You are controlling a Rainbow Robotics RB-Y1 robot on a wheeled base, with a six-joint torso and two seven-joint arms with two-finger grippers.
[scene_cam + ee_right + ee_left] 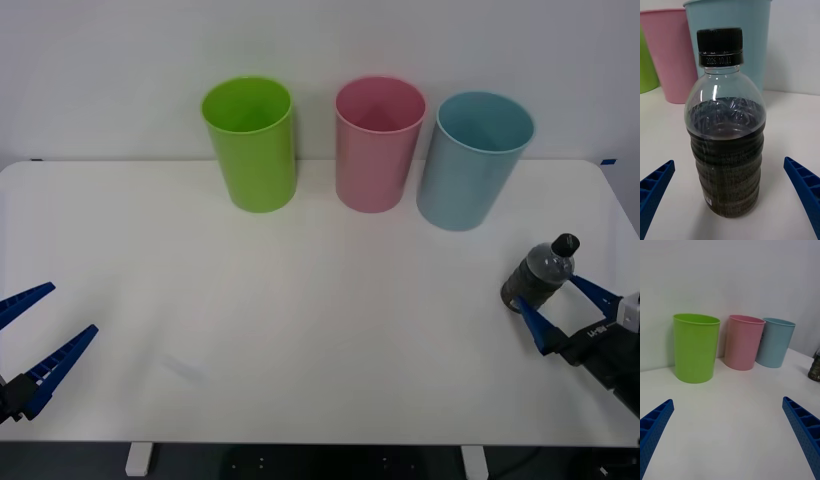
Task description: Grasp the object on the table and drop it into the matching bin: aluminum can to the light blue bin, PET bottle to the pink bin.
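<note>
The table (pixel 300 330) is a wide white top, and three tall bins stand in a row along its far edge. From left to right they are the green bin (pixel 252 143), the pink bin (pixel 377 142) and the light blue bin (pixel 471 160). All three stand upright and apart from each other. What shows of their insides from the front view holds nothing; their bottoms cannot be seen.

The bottle (pixel 540 274) stands upright near the right edge of the table, nearer than the light blue bin and well apart from it. It is clear plastic with a black cap, and dark liquid fills it to about the shoulder.

The right gripper (pixel 566 308) sits low at the right near corner with its jaws spread wide. The bottle stands between its blue fingertips, centred on the gap and not touching either finger (pixel 805 191).

The left gripper (pixel 38 330) rests at the left near edge of the table, jaws released, holding nothing.
</note>
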